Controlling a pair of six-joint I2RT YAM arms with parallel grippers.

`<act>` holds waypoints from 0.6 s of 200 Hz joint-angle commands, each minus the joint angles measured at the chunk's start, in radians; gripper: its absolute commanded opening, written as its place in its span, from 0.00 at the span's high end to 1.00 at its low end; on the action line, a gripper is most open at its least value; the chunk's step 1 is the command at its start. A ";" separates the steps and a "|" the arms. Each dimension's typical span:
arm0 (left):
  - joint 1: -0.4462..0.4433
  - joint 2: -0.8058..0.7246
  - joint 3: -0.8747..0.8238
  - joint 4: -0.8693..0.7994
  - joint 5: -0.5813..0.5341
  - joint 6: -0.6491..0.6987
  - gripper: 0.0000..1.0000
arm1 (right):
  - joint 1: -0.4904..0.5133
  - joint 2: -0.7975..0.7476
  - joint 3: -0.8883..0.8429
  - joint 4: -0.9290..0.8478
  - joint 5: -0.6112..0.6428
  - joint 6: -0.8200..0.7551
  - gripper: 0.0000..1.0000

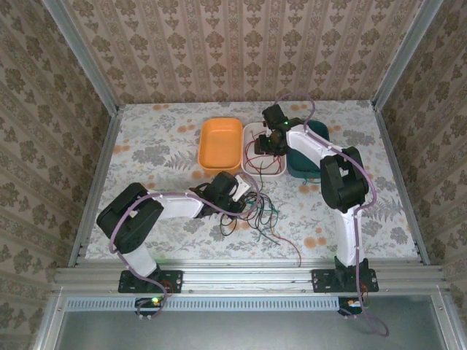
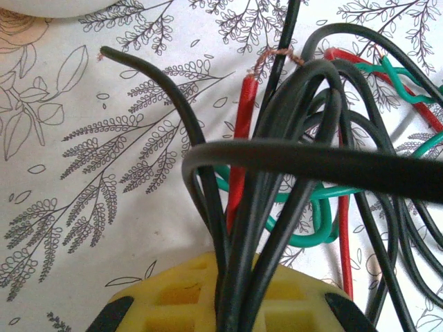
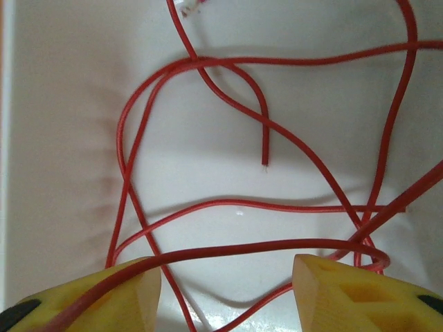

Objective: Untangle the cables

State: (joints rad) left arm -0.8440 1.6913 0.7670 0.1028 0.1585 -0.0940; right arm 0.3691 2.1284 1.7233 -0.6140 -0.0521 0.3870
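1. Cables (image 1: 257, 213) are seen in the top view tangled on the table (image 1: 168, 146) by the left gripper (image 1: 250, 195); the right gripper (image 1: 268, 146) is poised over the white tray (image 1: 270, 173), between an orange tray (image 1: 219, 142) and a teal tray (image 1: 295, 165)
2. In the left wrist view, a bundle of black cables (image 2: 259, 207) is pinched between the closed yellow fingers (image 2: 173, 301), with a green cable (image 2: 322, 228) and a red cable (image 2: 240, 131) threaded through it
3. In the right wrist view, the jaws are parted, and a looping red wire (image 3: 311, 205) is spread over the white tray floor, one strand crossing the gap
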 commanded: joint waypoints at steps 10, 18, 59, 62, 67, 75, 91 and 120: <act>-0.004 -0.012 0.012 -0.019 -0.031 0.002 1.00 | 0.002 -0.098 0.019 -0.044 -0.002 -0.030 0.42; -0.003 -0.016 0.009 -0.018 -0.034 0.000 1.00 | 0.001 -0.125 0.012 -0.044 -0.013 -0.032 0.41; 0.007 -0.022 -0.003 0.008 -0.030 -0.013 1.00 | 0.001 -0.237 -0.014 -0.075 -0.033 -0.044 0.30; 0.007 -0.022 -0.003 0.011 -0.029 -0.014 1.00 | 0.001 -0.244 -0.016 -0.079 -0.035 -0.044 0.29; 0.009 -0.022 -0.004 0.017 -0.026 -0.016 1.00 | 0.001 -0.256 -0.018 -0.084 -0.036 -0.045 0.27; 0.011 -0.021 -0.005 0.024 -0.024 -0.020 1.00 | 0.002 -0.274 -0.024 -0.092 -0.037 -0.042 0.27; 0.017 -0.018 -0.006 0.037 -0.017 -0.023 1.00 | 0.002 -0.323 -0.062 -0.092 -0.035 -0.032 0.27; 0.026 -0.010 -0.003 0.049 -0.006 -0.024 1.00 | 0.004 -0.425 -0.188 -0.089 -0.038 -0.023 0.27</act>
State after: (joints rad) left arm -0.8295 1.6913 0.7666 0.1223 0.1520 -0.0990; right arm 0.3691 1.7710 1.6272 -0.6563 -0.0708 0.3595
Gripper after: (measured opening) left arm 0.098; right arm 0.734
